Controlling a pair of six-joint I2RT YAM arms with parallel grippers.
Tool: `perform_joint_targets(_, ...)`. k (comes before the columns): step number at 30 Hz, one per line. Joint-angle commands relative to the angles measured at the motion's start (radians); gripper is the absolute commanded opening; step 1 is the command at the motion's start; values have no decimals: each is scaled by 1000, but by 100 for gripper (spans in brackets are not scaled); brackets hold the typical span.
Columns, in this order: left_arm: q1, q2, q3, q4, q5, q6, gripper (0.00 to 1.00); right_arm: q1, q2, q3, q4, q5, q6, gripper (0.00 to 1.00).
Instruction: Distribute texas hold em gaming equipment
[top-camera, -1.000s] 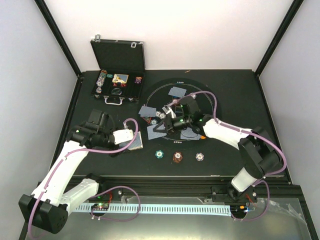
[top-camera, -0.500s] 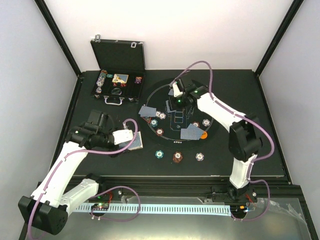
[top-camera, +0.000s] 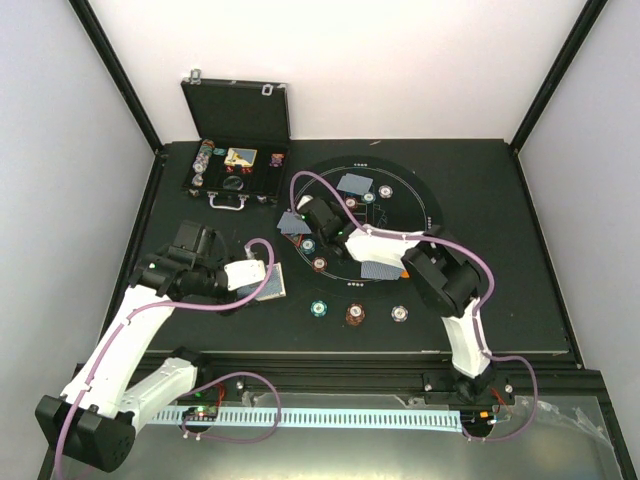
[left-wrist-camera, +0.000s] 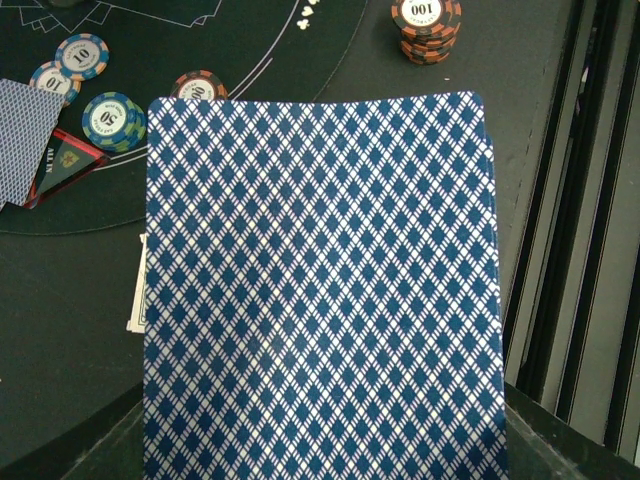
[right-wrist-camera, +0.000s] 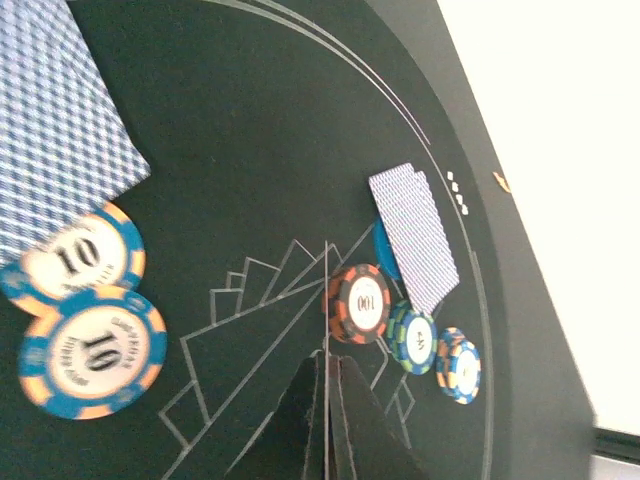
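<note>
My left gripper (top-camera: 258, 279) is shut on a deck of blue-backed cards (left-wrist-camera: 320, 290) that fills the left wrist view and hides the fingers. It hangs left of the round mat (top-camera: 432, 215). My right gripper (top-camera: 304, 214) reaches over the mat's left side, beside a pair of face-down cards (top-camera: 293, 222). In the right wrist view it (right-wrist-camera: 327, 356) is shut on one card held edge-on, above the mat's printed lines. Cards (right-wrist-camera: 414, 236) and chips (right-wrist-camera: 358, 302) lie beyond it, and two blue "10" chips (right-wrist-camera: 95, 350) lie at its left. A red triangle marker (left-wrist-camera: 65, 160) lies by the chips.
The open black case (top-camera: 235, 170) with chips stands at the back left. A teal chip (top-camera: 319, 308), a red-brown chip (top-camera: 354, 315) and a white chip (top-camera: 400, 314) sit in a row in front of the mat. More cards (top-camera: 354, 183) lie at the mat's far side.
My right arm has swung from the mat's near middle to its far side and then to its left side, with the card in its jaws. The left arm has held still with the deck.
</note>
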Motion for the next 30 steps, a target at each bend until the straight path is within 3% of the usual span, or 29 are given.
perform_joint_targets(1, -2, -12, 50, -23, 8, -9, 2, -13, 36, -57, 240, 128, -198, 2)
perform_joint_targets(5, -2, -13, 48, -23, 6, -6, 2, -6, 65, -65, 255, 124, -208, 13)
perform_joint_targets(11, -2, -6, 62, -28, 9, -8, 2, 6, 85, -60, 224, 96, -186, 19)
perform_joint_targets(13, -2, -5, 66, -30, 8, -5, 1, 17, 77, -59, 175, 75, -157, 30)
perform_joint_targets(14, -2, -4, 66, -31, 6, -3, 2, 22, 74, -50, 137, 62, -135, 45)
perform_joint_targets(15, -2, -3, 68, -31, 4, -2, 2, 25, 70, -40, 98, 52, -111, 55)
perform_joint_targets(16, -2, -2, 70, -32, 1, -1, 2, 24, 63, -35, 68, 43, -88, 58)
perform_joint_targets(23, -2, -6, 71, -42, 0, 5, 2, 29, -15, -105, 8, 25, -31, 68)
perform_joint_targets(30, -2, -6, 80, -54, 1, 7, 1, 26, -102, -143, -80, -62, 101, 71)
